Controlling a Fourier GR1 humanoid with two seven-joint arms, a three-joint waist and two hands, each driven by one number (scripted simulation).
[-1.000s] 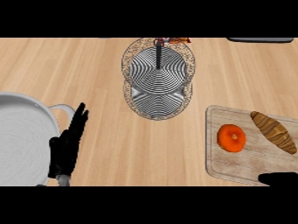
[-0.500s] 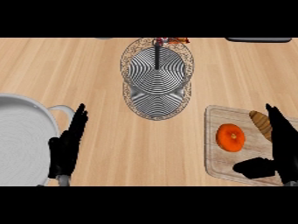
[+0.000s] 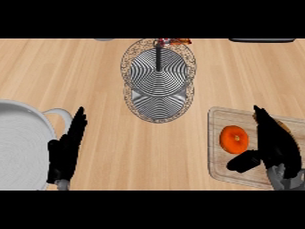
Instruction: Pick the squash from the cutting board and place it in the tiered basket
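Kitchen setting, indicated by a light wooden counter [image 3: 102, 76], a wire tiered basket [image 3: 158, 82], a large white pot [image 3: 13, 143] with a side handle, and a cutting board [image 3: 247, 134] on which an orange squash [image 3: 235, 139] is laid.

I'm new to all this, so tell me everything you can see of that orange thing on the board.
The squash is a small, round, bright orange vegetable with a darker dimple at its middle. It lies on the left part of the pale wooden cutting board. The right hand is beside it with straight fingers, thumb below it; whether they touch cannot be told.
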